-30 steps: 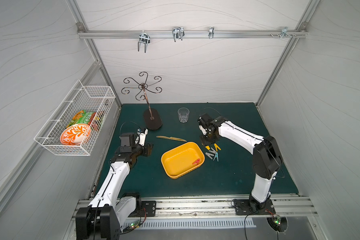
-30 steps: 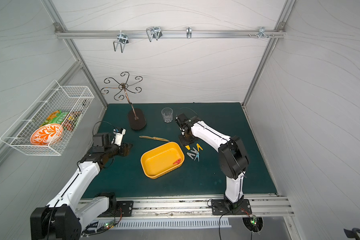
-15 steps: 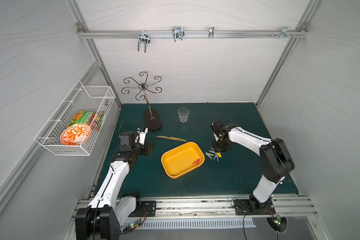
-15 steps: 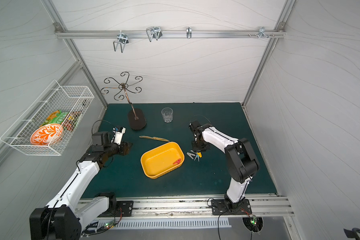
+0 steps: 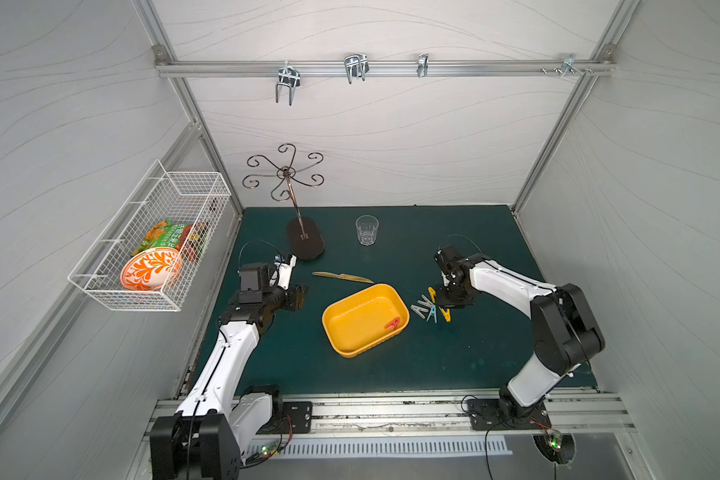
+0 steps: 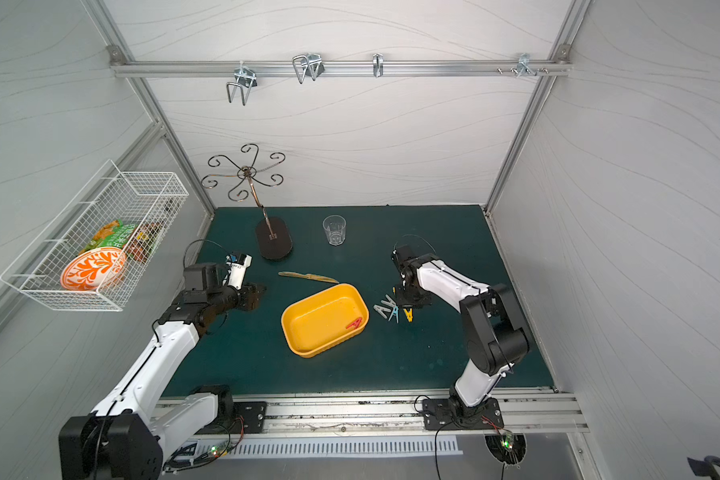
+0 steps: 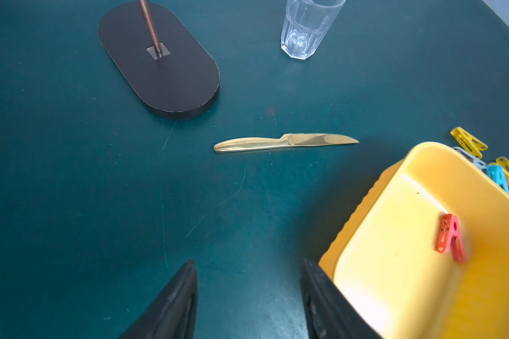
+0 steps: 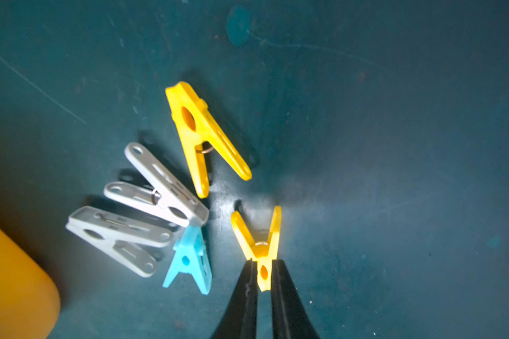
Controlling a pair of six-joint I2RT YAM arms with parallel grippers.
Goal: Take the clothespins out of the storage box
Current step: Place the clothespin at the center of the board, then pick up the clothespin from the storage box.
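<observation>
The yellow storage box (image 5: pixel 350 353) sits mid-table with one red clothespin (image 5: pixel 393 323) lying inside against its right wall, also visible in the left wrist view (image 7: pixel 450 241). To the box's right, two grey clothespins (image 8: pixel 162 190), a light blue one (image 8: pixel 190 259) and a yellow one (image 8: pixel 202 132) lie on the mat. My right gripper (image 8: pixel 262 261) is low over the mat beside them, shut on another yellow clothespin (image 8: pixel 259 234) by its tip. My left gripper (image 7: pixel 247 264) hovers open and empty just left of the box.
A gold knife (image 5: pixel 341 277) lies behind the box. A drinking glass (image 5: pixel 366 230) and the dark oval base of a metal stand (image 5: pixel 305 239) are at the back. A white wire basket (image 5: pixel 154 245) with a bowl and packets hangs on the left wall.
My right gripper has swung to the right and toward the front, coming down next to the clothespins on the mat. The left arm has stayed still.
</observation>
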